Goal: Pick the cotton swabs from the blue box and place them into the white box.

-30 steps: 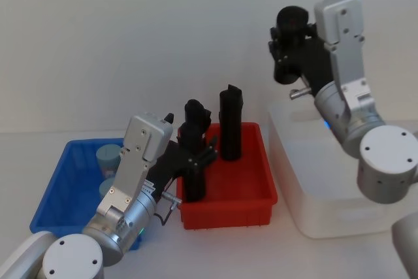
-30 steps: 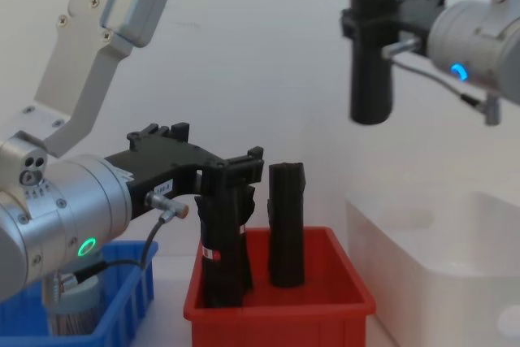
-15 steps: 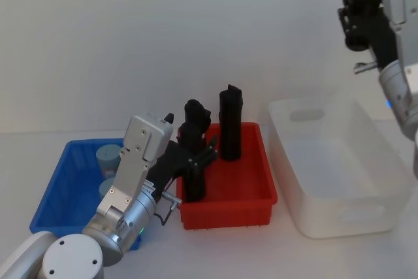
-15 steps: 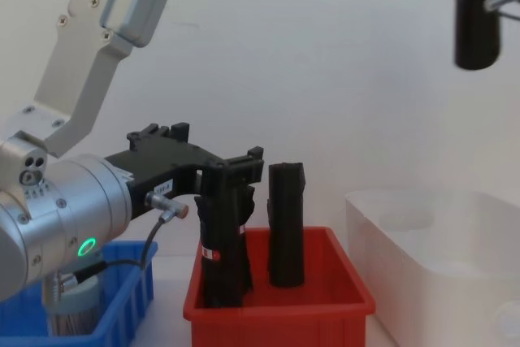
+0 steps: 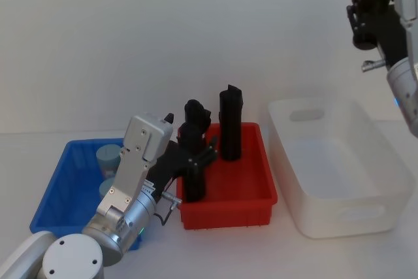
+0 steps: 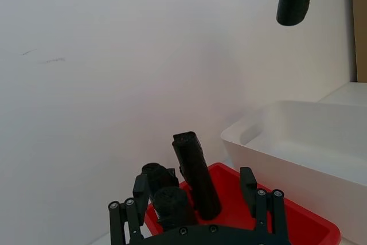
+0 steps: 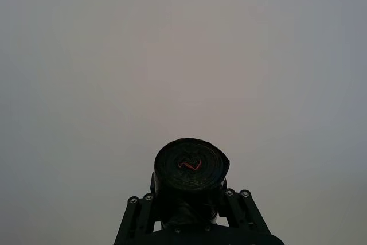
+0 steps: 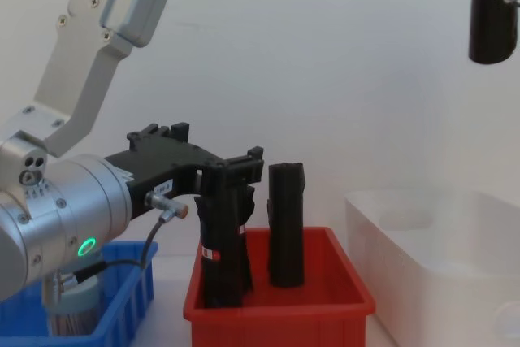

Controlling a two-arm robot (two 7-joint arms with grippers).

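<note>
Two cotton swabs tubs (image 5: pixel 108 156) (image 5: pixel 105 187) with grey-blue lids stand in the blue box (image 5: pixel 65 184) at the left; one tub (image 8: pixel 71 311) shows behind the box's front wall (image 8: pixel 122 308). The white box (image 5: pixel 339 174) sits at the right with nothing visible inside. My left gripper (image 5: pixel 199 156) (image 6: pixel 195 213) is open, its fingers straddling a black roll (image 8: pixel 223 241) in the red bin. High above the white box, my right gripper (image 5: pixel 369 17) (image 7: pixel 191 199) is shut on a black rolled bundle (image 8: pixel 491 22).
The red bin (image 5: pixel 228 208) stands between the blue box and the white box and holds three upright black rolls, the tallest (image 5: pixel 230 122) at the back. A plain white wall rises behind the table.
My right arm has carried the black rolled bundle up and to the right, from over the white box's left end to the upper right. The left gripper has stayed put.
</note>
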